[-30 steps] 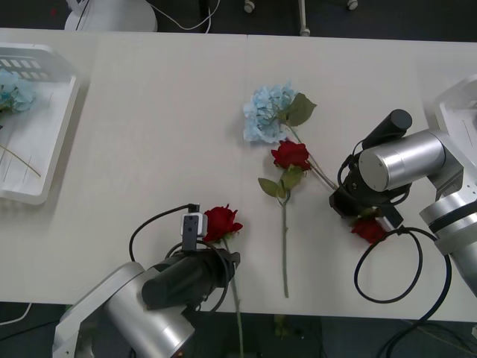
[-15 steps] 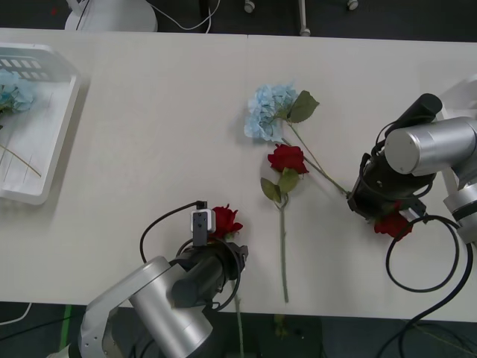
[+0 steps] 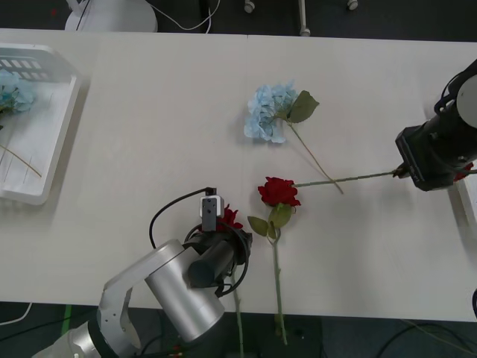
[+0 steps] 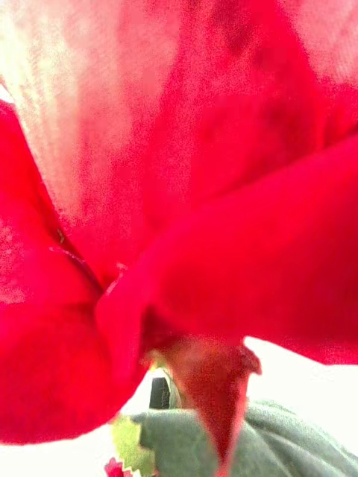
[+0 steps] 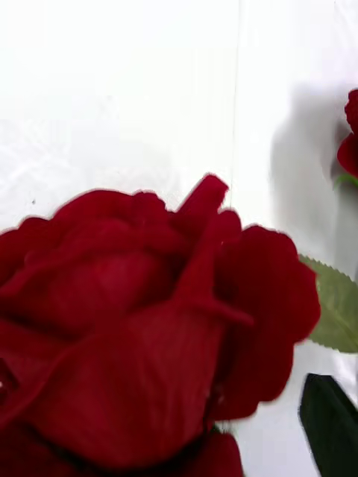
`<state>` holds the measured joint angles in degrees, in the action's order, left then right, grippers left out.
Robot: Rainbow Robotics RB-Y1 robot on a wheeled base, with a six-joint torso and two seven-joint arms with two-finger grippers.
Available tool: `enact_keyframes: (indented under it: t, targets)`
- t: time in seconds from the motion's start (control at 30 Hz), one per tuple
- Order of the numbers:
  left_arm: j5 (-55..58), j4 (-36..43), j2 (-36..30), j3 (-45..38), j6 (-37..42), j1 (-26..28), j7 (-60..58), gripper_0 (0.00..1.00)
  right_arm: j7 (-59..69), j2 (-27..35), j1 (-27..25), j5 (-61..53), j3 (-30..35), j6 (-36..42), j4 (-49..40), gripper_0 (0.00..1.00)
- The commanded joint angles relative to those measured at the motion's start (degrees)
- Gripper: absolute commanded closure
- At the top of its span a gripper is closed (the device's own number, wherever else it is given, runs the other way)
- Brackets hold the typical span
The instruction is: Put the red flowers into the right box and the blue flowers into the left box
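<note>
1. Two arms of mine are over the white table (image 3: 149, 112): my left gripper (image 3: 223, 246) sits near the front edge, and my right gripper (image 3: 436, 160) is out at the right edge.
2. My right gripper has a rose; its bloom (image 4: 179, 209) crowds my right wrist camera, and its long stem (image 3: 343, 179) trails back across the table toward the middle. My right fingers are shut on the stem.
3. My left gripper sits over another rose (image 3: 227, 218), whose petals press close to the left wrist camera. Its stem runs off the front edge. Those fingers are not yet closed on it.
4. Just beside that one lies a loose rose (image 3: 278, 192), with leaves under the bloom and its stem pointing to the front edge.
5. One blue flower (image 3: 266, 112) lies mid-table with a big leaf; its stem crosses under the trailing stem.
6. At far left stands the slotted basket (image 3: 63, 127), with a blue flower (image 3: 13, 91) inside.
</note>
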<state>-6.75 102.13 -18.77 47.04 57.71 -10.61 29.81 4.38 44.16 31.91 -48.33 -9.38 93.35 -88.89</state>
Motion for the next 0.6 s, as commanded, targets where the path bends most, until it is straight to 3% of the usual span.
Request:
enact_keyframes:
  t: [0.03,0.37,0.57,0.6]
  targets:
    - [-0.02,-2.28,1.55,1.74,0.21,-1.87,-0.37,0.2,-17.39,4.53,5.97,1.84,2.0,0.61,-1.29,1.0]
    - [-1.16,-2.28,0.93,1.74,10.32,-2.75,7.63,0.2,-71.88,7.7,14.06,14.93,2.7,-0.97,10.4,1.0]
    - [-1.25,-2.37,0.76,1.74,12.43,-2.66,8.16,0.2,-86.47,7.87,18.01,18.1,2.87,-11.52,20.68,1.0]
    - [-1.25,-2.37,0.67,1.74,12.52,-2.75,8.42,0.3,-88.93,7.87,18.54,18.71,2.87,-13.63,22.44,1.0]
